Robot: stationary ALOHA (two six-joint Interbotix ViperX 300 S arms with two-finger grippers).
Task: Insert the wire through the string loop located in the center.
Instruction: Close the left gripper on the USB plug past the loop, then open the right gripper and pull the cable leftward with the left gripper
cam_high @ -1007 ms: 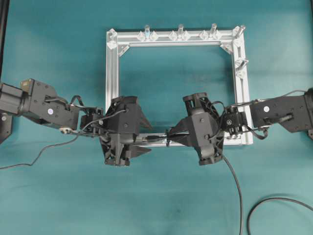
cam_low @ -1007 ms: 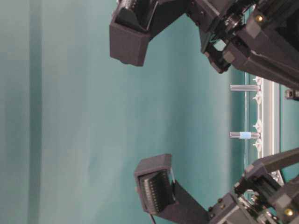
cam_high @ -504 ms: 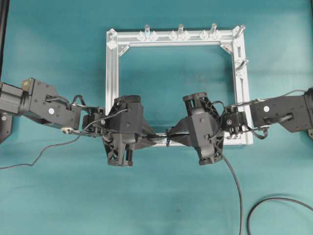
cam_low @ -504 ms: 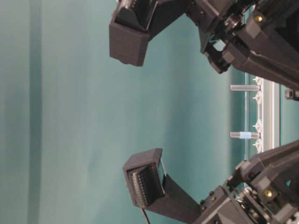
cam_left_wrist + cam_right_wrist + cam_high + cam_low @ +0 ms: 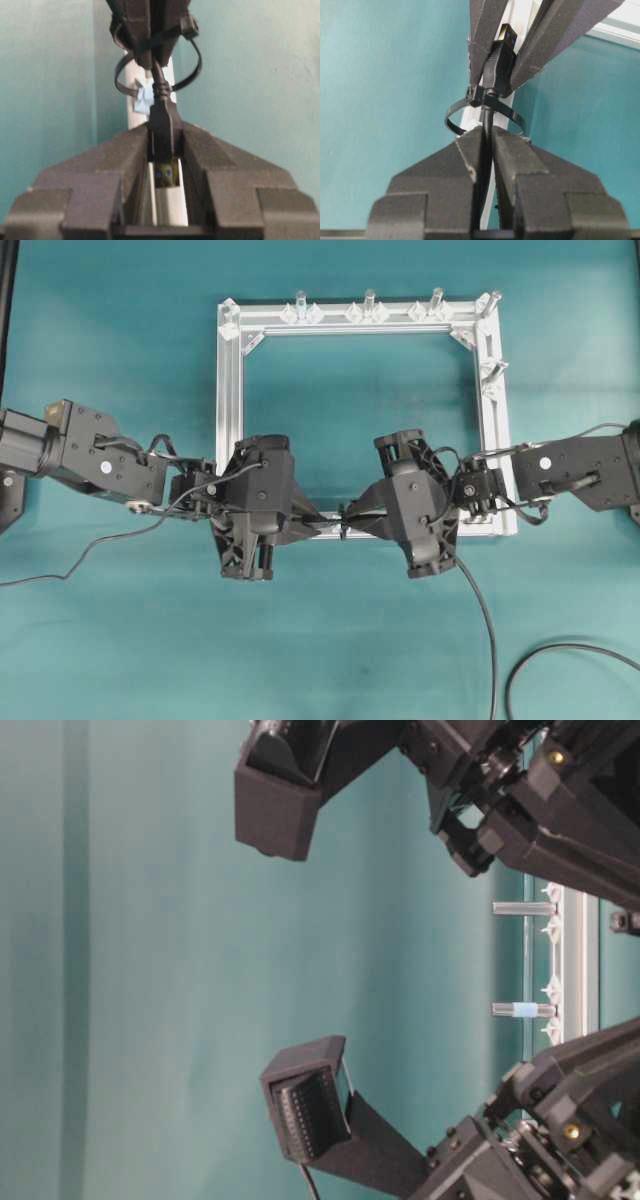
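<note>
Your wrist views show what overhead hides: thin black wire with olive metallic plug (image 5: 163, 127) runs through the black string loop (image 5: 485, 112) on the aluminium bar (image 5: 170, 207); left gripper (image 5: 164, 165) clamps the plug, right gripper (image 5: 487, 150) clamps the cable.

left gripper (image 5: 162, 165) clamped | right gripper (image 5: 487, 150) clamped (tips seemingly facing, near) | both arms reach inward

You see a matt teal cloth-like table surface (image 5: 120, 340) under the square frame of brushed silver aluminium bars (image 5: 228, 390). On that frame, the thin glossy black plastic loop (image 5: 457, 107) rings the smooth black rubbery cable (image 5: 161, 115), whose tip shines as olive-tinted metal. The finger pads (image 5: 450, 175) look coarse, matt black.
</note>
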